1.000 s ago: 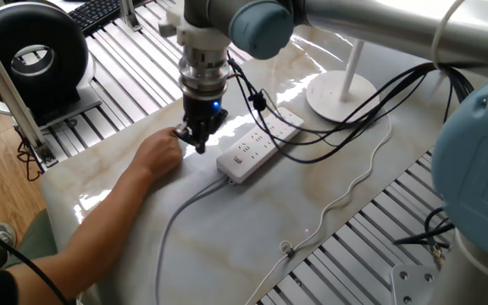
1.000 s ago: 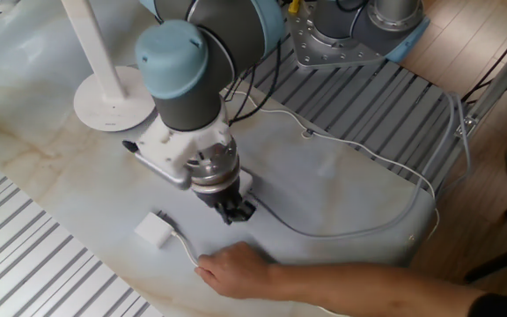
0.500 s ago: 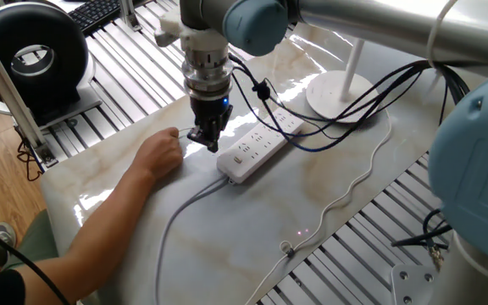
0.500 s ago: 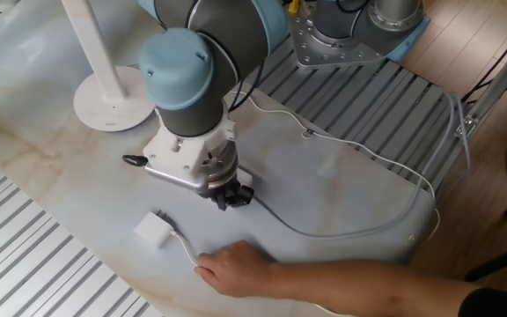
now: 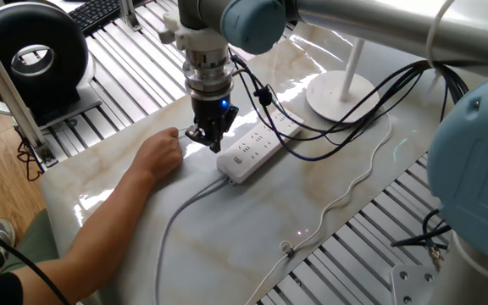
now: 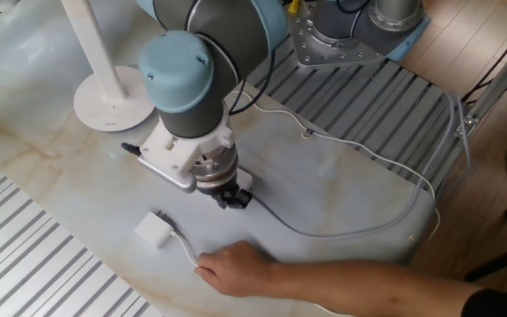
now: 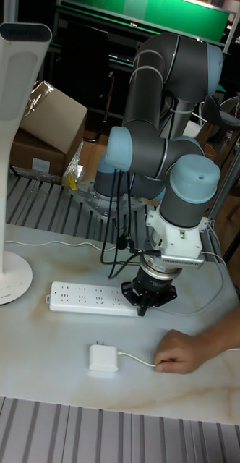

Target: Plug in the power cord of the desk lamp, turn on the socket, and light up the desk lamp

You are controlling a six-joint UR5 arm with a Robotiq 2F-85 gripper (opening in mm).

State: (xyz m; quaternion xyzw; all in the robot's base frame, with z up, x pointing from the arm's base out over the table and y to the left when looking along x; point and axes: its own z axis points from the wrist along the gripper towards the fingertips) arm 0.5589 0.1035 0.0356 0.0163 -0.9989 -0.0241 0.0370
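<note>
The socket (image 7: 91, 299) is a long white strip lying flat, also seen as socket (image 5: 257, 148). My gripper (image 5: 212, 141) hovers just off the socket's grey-cable end, fingers together with nothing between them; it shows too as gripper (image 7: 150, 300) and gripper (image 6: 230, 200). The power cord's white plug (image 7: 103, 359) lies loose on the table in front of the socket, prongs toward it, plug (image 6: 153, 231). A person's hand (image 7: 181, 352) rests on the thin cord (image 6: 368, 150) beside the plug. The desk lamp (image 5: 341, 91) stands behind the socket, unlit.
The socket's grey cable (image 5: 176, 216) runs toward the table's front edge. Black robot cables (image 5: 337, 119) hang over the socket and lamp base. The person's forearm (image 6: 368, 291) crosses the near edge. Slatted metal rails (image 6: 42, 264) border the marble top.
My gripper has shifted a little away from the hand toward the socket's end, and the wrist has turned. The hand and plug have stayed put.
</note>
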